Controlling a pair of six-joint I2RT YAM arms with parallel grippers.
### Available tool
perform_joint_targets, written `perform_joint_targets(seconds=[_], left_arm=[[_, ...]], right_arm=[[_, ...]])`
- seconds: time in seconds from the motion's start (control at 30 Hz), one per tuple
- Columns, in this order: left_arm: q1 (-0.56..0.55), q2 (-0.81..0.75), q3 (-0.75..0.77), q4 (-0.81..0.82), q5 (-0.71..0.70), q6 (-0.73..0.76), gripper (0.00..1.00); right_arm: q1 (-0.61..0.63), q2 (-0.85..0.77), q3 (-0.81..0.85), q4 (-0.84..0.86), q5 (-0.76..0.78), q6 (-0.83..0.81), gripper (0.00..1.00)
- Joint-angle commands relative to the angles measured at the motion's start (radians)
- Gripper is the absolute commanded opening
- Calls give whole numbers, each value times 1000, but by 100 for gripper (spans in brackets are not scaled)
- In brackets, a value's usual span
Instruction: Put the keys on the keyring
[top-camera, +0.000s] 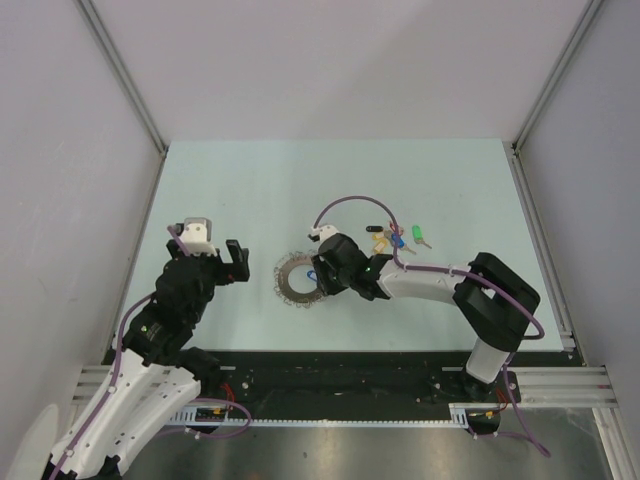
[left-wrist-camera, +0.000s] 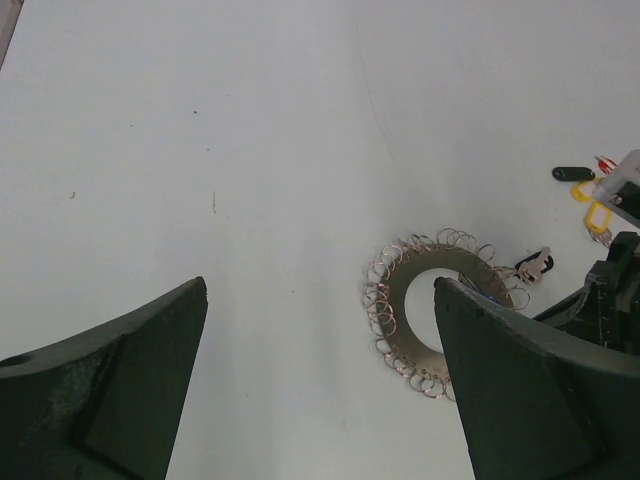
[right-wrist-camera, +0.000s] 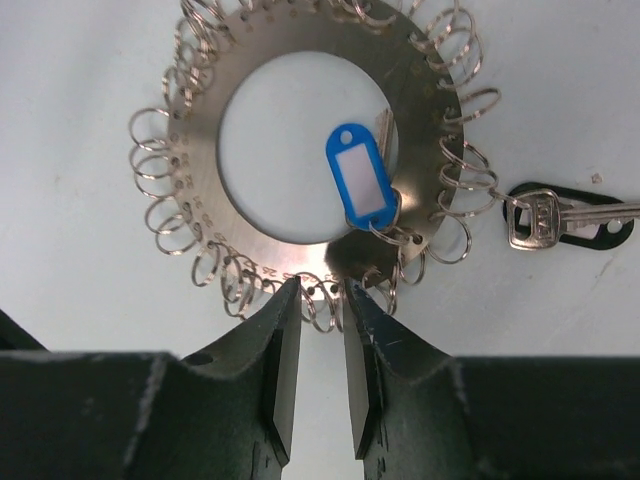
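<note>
Flanking the wire-looped rim of the flat grey keyring (right-wrist-camera: 195, 200), right gripper (right-wrist-camera: 320, 300) sits narrowed, grasp unclear; left gripper (left-wrist-camera: 320, 285) splayed.

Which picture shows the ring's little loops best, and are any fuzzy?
Right wrist view: the flat grey metal ring with wire loops is crisp, and every loop is distinct. Left wrist view: the ring is smaller and slightly soft. Top external view: it is tiny, and its loops blur together.
</note>
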Motion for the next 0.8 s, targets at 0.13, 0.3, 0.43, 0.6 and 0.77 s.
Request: perform_joint_targets(seconds=[0.13, 0.3, 0.43, 0.6, 0.77], left_arm=[[11, 4, -9, 26, 26, 24, 100], [11, 4, -9, 26, 30, 24, 100], [11, 7, -9, 26, 32, 24, 100], [12, 9, -9, 26, 33, 26, 100], [14, 10, -10, 26, 32, 26, 100]], right_arm=[[-4, 45, 45, -134, -15, -17, 28], [13, 30, 46, -163, -122, -43, 27], [16, -7, 51, -188, -104, -53, 29], [13, -24, 98, -249, -20, -81, 31], [10, -5, 132, -270, 3, -96, 31]])
